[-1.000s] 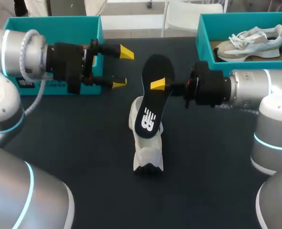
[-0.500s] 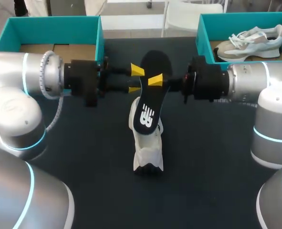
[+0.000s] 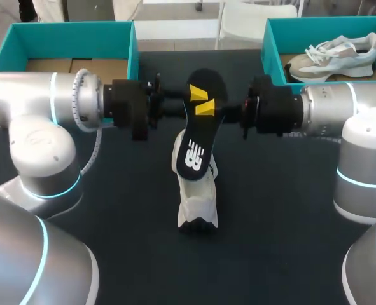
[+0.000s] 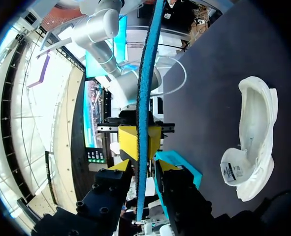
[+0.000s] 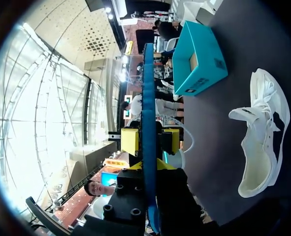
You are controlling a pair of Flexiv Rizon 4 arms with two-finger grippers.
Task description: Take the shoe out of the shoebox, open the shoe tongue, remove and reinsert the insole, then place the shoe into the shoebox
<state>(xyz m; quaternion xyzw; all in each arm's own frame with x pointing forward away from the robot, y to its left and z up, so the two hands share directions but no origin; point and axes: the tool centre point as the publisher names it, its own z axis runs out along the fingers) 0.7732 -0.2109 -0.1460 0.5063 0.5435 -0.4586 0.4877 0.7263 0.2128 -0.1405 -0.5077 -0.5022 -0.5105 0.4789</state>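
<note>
A black insole (image 3: 197,136) with a white logo hangs tilted in the air over the table's middle. My right gripper (image 3: 207,109) is shut on its upper part from the right. From the left, my left gripper (image 3: 198,98) is shut on the same part, one yellow tip in front and the other behind. In the left wrist view the insole (image 4: 145,98) runs edge-on between my left gripper's (image 4: 143,169) fingers. It stands the same way in my right gripper (image 5: 148,169), which is shut on the insole (image 5: 148,123). The white shoe (image 3: 197,197) rests on the dark table under the insole.
A teal shoebox (image 3: 130,51) stands at the back left, behind my left arm. Another teal box (image 3: 267,47) at the back right holds a second white and beige shoe (image 3: 334,57). Bare dark table (image 3: 130,222) lies in front of the shoe and to both sides.
My left arm has swung right from beside the left box to the insole, and its jaws have narrowed around it. The right gripper has stayed shut on the insole, almost still.
</note>
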